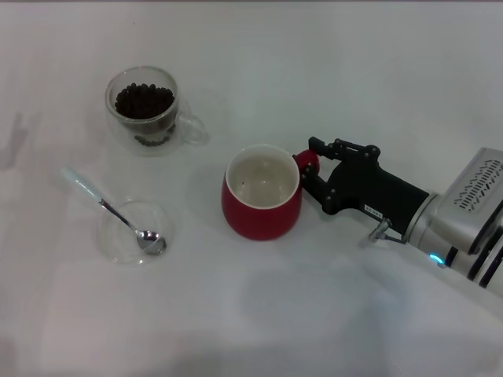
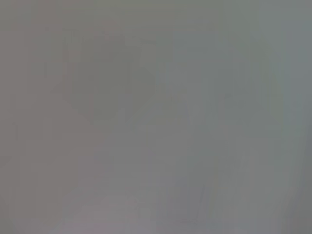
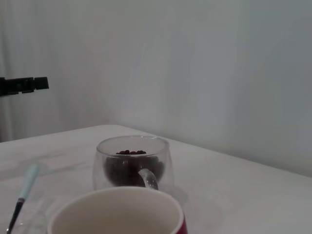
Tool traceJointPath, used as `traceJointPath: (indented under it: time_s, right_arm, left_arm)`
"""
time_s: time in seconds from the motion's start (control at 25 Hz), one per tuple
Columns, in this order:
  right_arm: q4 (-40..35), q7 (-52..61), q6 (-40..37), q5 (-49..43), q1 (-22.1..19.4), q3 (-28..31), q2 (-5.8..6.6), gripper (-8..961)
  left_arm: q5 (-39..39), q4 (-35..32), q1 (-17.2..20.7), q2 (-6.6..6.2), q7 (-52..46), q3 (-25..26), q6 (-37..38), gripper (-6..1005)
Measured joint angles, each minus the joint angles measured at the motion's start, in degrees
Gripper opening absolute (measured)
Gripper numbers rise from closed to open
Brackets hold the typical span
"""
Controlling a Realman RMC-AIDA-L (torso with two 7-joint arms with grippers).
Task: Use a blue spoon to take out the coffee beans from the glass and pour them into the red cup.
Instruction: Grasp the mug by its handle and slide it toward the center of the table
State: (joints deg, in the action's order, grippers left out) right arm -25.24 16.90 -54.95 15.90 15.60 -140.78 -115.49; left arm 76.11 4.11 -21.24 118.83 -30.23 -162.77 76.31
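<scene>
Both grippers in view: the right gripper (image 1: pixel 309 166) at the loop handle of the red cup (image 1: pixel 262 194), fingers on either side of that handle and now opening. Left gripper seen only at the left edge of the right wrist view, open. Red cup near the table (image 1: pixel 330 63) centre, inside almost empty. Blue spoon (image 1: pixel 110 208) well to the left of the cup, bowl resting in a shallow glass saucer (image 1: pixel 132 232), pale handle pointing away toward the far left. Glass (image 1: pixel 144 108) with coffee beans (image 1: pixel 144 100) beyond the spoon. Probably a job for the left arm, being on the spoon's side.
</scene>
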Motion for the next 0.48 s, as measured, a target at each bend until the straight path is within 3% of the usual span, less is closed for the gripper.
traceJointPath:
  time_s: [0.2,0.4,0.48]
  right_arm:
    - [0.0,3.0,0.0,0.1,-0.4,0.2,0.14,357]
    - [1.9,11.4,-2.0,-1.6,-0.3,0.2,0.81,641]
    - [4.7,16.0,-5.2,-3.5,0.1,0.3,1.03,707]
  left_arm:
    - [0.0,0.0,0.3,0.0,0.0,0.0,0.7,873]
    - [0.2,0.0,0.5,0.0,0.0,0.2,0.7,873]
    - [0.4,0.0,0.4,0.0,0.0,0.4,0.7,873]
